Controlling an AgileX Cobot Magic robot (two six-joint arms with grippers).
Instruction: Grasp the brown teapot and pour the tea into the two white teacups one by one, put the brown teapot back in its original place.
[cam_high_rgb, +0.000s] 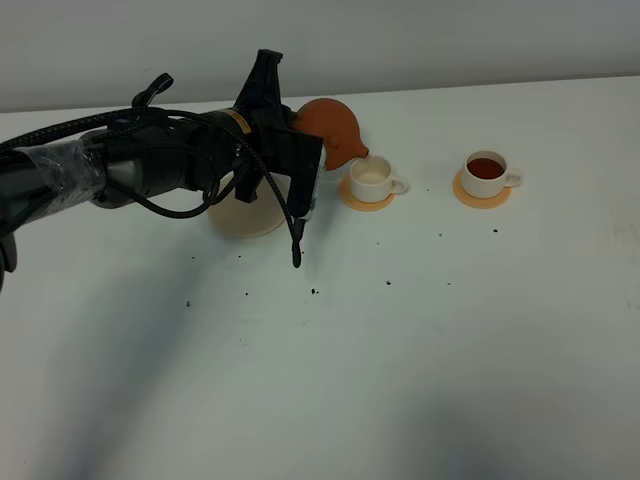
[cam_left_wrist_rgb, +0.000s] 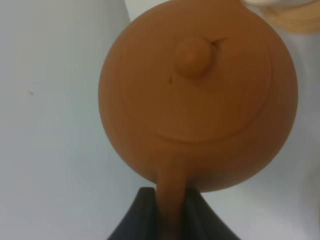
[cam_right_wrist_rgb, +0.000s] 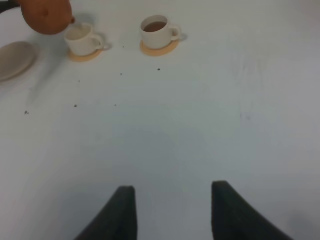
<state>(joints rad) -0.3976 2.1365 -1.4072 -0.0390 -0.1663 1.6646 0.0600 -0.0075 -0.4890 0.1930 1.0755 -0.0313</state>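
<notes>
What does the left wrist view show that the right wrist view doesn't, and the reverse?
Left wrist only: the teapot's lid knob and the left gripper shut on its handle. Right wrist only: the cup holding tea, the pale cup at the spout, the cream saucer, and the open right gripper. Both: the brown teapot and the white table.
</notes>
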